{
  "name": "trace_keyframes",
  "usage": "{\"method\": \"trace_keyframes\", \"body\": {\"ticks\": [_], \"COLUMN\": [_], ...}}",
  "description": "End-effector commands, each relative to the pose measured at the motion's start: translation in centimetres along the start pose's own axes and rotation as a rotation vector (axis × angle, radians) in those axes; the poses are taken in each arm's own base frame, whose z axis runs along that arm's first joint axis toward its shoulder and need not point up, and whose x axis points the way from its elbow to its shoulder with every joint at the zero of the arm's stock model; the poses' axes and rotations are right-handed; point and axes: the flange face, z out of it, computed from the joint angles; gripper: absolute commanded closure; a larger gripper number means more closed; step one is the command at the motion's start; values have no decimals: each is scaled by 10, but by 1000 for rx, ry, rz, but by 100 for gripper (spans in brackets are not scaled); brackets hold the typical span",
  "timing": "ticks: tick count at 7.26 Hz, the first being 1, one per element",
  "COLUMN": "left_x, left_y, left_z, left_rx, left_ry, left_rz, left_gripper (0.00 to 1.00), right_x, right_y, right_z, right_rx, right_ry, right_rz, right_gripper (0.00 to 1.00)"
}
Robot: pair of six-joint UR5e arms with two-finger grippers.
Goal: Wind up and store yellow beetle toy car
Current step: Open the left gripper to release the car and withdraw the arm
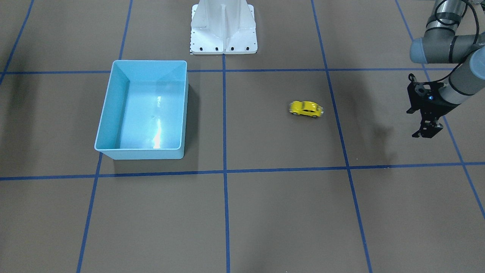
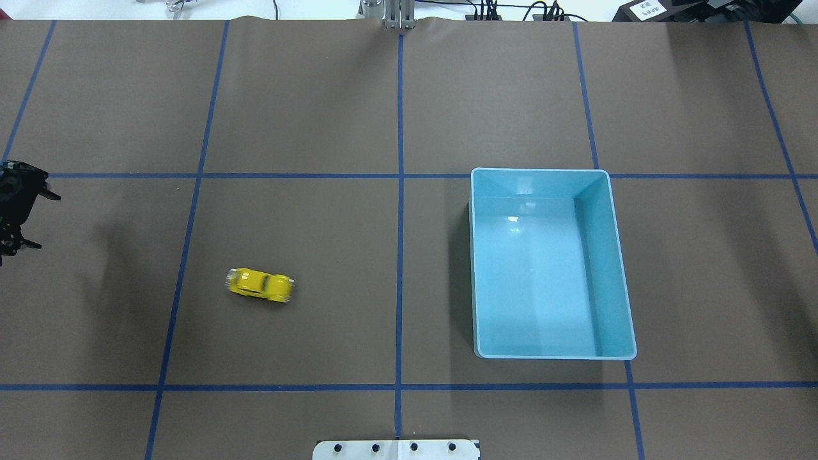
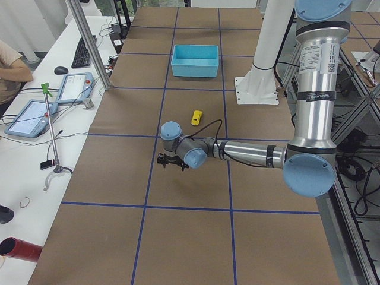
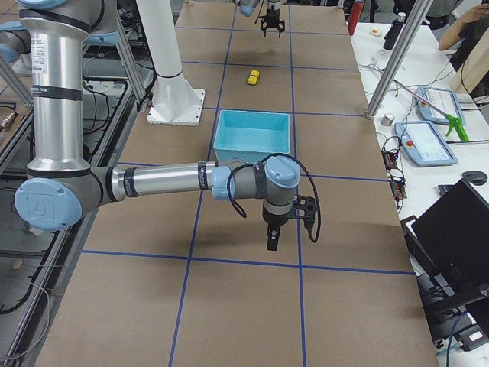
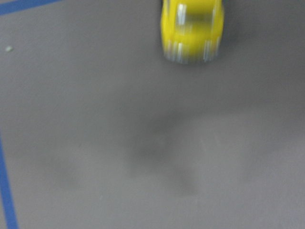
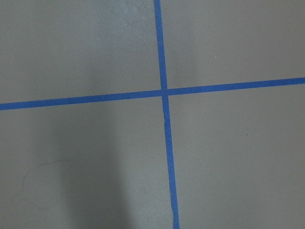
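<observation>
The left pincer (image 2: 38, 220) hangs spread and empty, with the blurred yellow beetle toy car (image 2: 260, 285) on the table (image 2: 319, 223) well apart from it and the bin (image 2: 537, 184) farther beyond. Storing seems next, once the car stops rolling by itself: reach over and pinch it. The right pincer (image 4: 272, 238) is open and empty.

The bin (image 2: 537, 183) rests on the table (image 2: 319, 96), on the robot's right half, just right of the table's centre line, and nothing lies in it. The beetle toy car (image 2: 260, 285) rolls on the table well to the left of the bin, across that centre line, level with the bin's half nearer the robot. The left gripper (image 1: 427, 132) hangs above the table farther left of the bin than the car, well apart from both. The robot's base plate (image 2: 396, 449) sits nearer the robot than the bin and to the bin's left. The right gripper (image 4: 272, 243) hangs over the table to the right of the bin, apart from it.
</observation>
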Motion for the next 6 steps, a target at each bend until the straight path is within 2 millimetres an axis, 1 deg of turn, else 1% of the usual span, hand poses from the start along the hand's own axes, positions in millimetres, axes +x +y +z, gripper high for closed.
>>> {"method": "trace_keyframes", "body": {"ticks": [1, 2, 3, 4, 5, 6], "left_x": [-11, -10, -12, -13, -16, -14], "left_y": [28, 30, 36, 43, 65, 102], "left_z": [-27, -31, -41, -48, -65, -88], "left_rx": [-11, 15, 32, 45, 46, 41], "left_ry": [-18, 4, 8, 7, -19, 11], "left_rz": [-282, -514, -704, -765, -818, -956], "left_gripper": [0, 0, 0, 0, 0, 0], "right_x": [0, 0, -1, -1, 0, -1], "right_y": [0, 0, -1, -1, -1, -1], "right_z": [0, 0, 0, 0, 0, -1], "right_rx": [-1, -1, 1, 1, 1, 3], "right_ry": [0, 0, 0, 0, 1, 1], "right_rz": [1, 1, -1, -1, -1, -2], "right_gripper": [0, 0, 0, 0, 0, 0]}}
